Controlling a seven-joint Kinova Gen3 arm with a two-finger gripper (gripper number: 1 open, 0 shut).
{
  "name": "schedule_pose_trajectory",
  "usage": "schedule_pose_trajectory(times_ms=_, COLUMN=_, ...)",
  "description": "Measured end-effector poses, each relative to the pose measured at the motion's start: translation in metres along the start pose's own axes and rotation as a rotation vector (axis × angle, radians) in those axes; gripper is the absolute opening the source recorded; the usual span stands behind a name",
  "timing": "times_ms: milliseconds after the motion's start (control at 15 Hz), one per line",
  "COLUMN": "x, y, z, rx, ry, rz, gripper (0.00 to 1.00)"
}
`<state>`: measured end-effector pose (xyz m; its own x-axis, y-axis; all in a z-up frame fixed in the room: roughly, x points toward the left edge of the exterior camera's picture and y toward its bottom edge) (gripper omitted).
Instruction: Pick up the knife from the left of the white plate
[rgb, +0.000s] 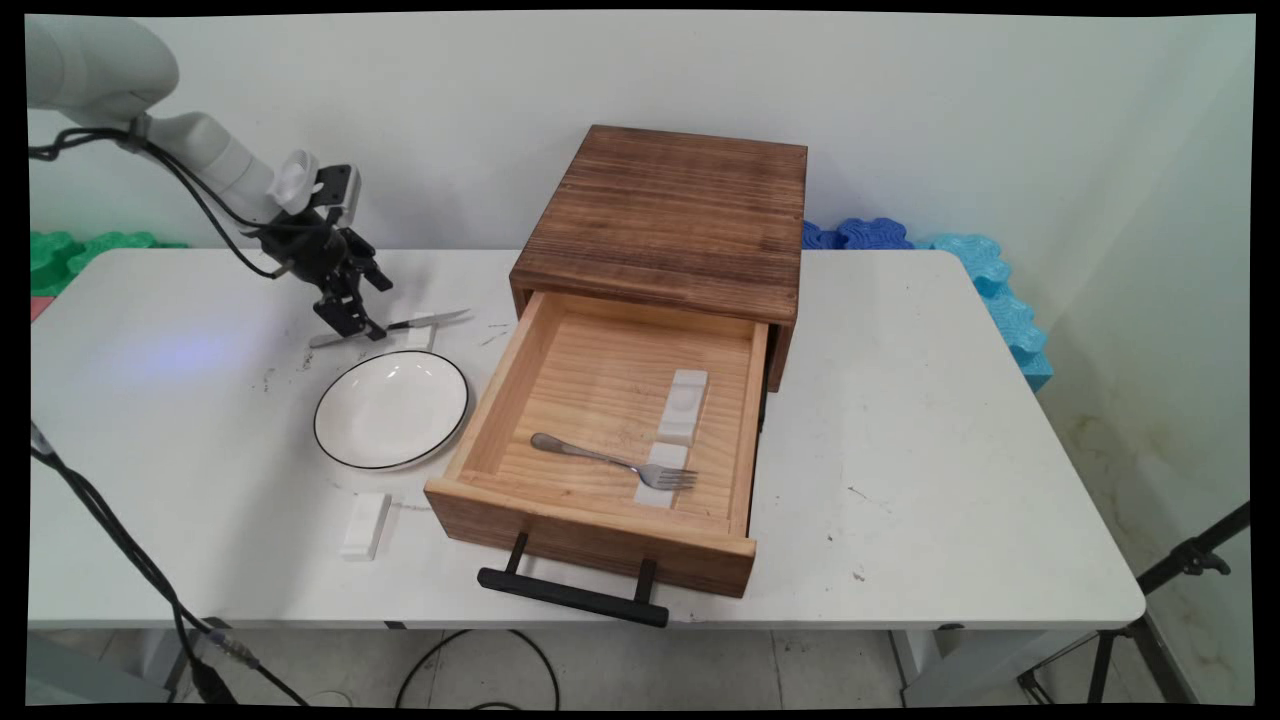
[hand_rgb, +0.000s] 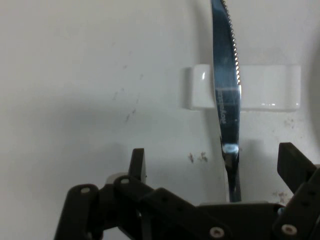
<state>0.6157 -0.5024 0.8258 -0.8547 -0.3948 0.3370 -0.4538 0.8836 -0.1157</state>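
My black gripper (rgb: 350, 325) is down at the table's far left, just behind a white black-rimmed plate (rgb: 392, 408). It is open, and its fingers (hand_rgb: 137, 160) straddle the handle end of a table knife (hand_rgb: 227, 100) without touching it. The knife (rgb: 430, 320) lies with its serrated blade across a small white rest (hand_rgb: 265, 87), pointing away from the hand. In the hand view the knife runs nearer the right finger than the left.
A wooden box (rgb: 665, 215) stands mid-table with its drawer (rgb: 590, 530) pulled out toward the near edge. Inside lie a fork (rgb: 615, 460) and two white rests (rgb: 683, 405). Another white rest (rgb: 365, 525) lies near the front edge, left of the drawer.
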Motion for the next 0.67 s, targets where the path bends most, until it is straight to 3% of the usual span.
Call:
schedule_pose_trajectory(times_ms=467, x=0.002, y=0.002, z=0.012, rx=0.000, ry=-0.003, rz=0.005, gripper=1.00)
schedule_pose_trajectory(times_ms=533, x=0.002, y=0.003, z=0.013, rx=0.000, ry=-0.003, rz=0.006, gripper=0.00)
schedule_pose_trajectory(times_ms=667, x=0.002, y=0.004, z=0.015, rx=-0.001, ry=-0.002, rz=0.008, gripper=0.00)
